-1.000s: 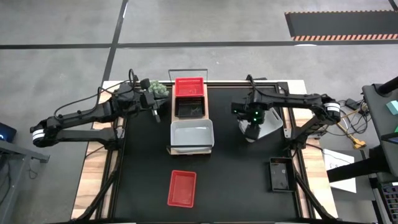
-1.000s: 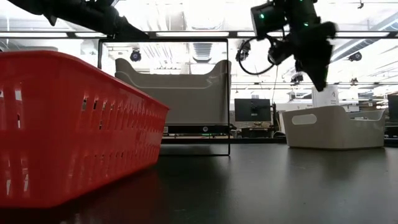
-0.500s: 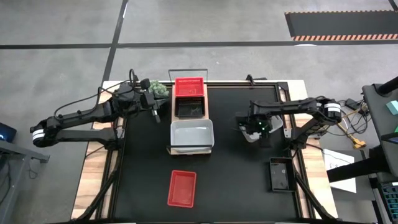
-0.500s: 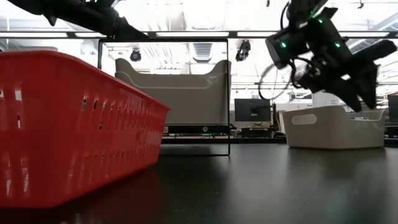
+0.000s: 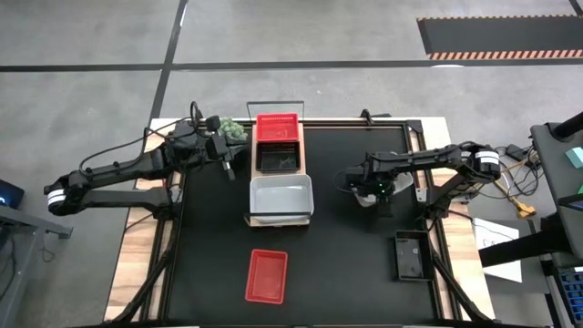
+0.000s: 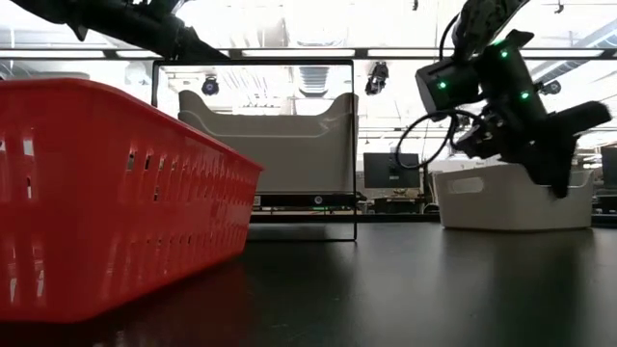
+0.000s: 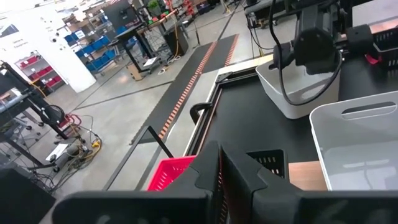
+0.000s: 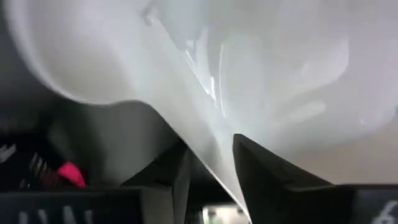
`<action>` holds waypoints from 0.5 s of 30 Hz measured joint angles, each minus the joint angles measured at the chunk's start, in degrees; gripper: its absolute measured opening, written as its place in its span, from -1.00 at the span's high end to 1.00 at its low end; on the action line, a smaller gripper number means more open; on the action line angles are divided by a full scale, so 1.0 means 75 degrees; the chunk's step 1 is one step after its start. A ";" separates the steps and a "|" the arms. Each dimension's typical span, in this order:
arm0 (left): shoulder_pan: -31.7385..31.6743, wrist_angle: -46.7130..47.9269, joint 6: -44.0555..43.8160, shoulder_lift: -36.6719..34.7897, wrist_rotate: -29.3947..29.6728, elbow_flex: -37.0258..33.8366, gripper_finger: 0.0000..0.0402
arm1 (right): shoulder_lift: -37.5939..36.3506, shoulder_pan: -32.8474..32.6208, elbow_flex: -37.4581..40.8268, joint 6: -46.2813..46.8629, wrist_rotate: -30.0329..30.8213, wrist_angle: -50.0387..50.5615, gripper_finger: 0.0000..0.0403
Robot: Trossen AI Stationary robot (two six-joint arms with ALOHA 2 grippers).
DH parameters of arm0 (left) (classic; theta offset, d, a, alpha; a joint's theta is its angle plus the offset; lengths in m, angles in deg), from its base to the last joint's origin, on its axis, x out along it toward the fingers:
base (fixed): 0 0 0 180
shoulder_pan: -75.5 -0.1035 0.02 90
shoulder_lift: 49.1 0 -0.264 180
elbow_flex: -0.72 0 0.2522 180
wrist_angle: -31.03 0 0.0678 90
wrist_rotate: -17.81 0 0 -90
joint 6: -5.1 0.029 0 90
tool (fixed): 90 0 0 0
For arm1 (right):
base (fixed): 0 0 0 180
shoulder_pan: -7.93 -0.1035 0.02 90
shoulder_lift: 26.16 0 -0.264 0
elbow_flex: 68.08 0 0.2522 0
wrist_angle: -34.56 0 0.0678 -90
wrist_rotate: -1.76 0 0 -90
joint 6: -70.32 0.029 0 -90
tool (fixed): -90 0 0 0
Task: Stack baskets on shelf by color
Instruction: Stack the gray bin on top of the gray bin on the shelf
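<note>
Nearest the front edge a red basket (image 5: 267,275) lay loose on the table (image 5: 346,264), and a black one (image 5: 409,256) sat at the right front corner.

Mid-table, the right gripper (image 5: 363,193) was down on a white basket (image 6: 511,196), with the basket's thin wall (image 8: 205,124) running between its fingers (image 8: 264,171). Pinching the rim, it looked; I couldn't tell if the grip was fully set. Judgement: the bin is light, stiff and slick plastic. A rim pinch will let it swing or slip, so grab the middle of a wall, not a corner.

On the shelf (image 5: 239,169) sat a big white basket (image 5: 281,199), then a black one (image 5: 278,158), with a red one (image 5: 277,127) farthest. The left gripper (image 5: 225,162) waited beside the shelf, pressed together, empty.

From above, the arm hid most of the gripped basket. Other baskets weren't in view.
</note>
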 joint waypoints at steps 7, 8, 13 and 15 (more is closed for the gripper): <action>0.0000 -0.0010 0.0008 0.0000 0.0000 -0.0003 1.00 | 0.0000 0.0000 -0.0104 0.0303 -0.0007 -0.0374 0.83; 0.0000 -0.0023 0.0010 0.0000 0.0000 -0.0003 1.00 | 0.0000 0.0000 -0.0156 0.0374 -0.0009 -0.0374 0.89; 0.0000 -0.0035 0.0015 0.0000 -0.0003 -0.0003 1.00 | 0.0000 0.0000 -0.0722 0.1106 -0.0035 -0.0124 0.95; 0.0001 -0.0035 0.0013 0.0000 -0.0002 -0.0003 1.00 | 0.0000 0.0000 -0.1166 0.1332 -0.0010 0.0130 0.96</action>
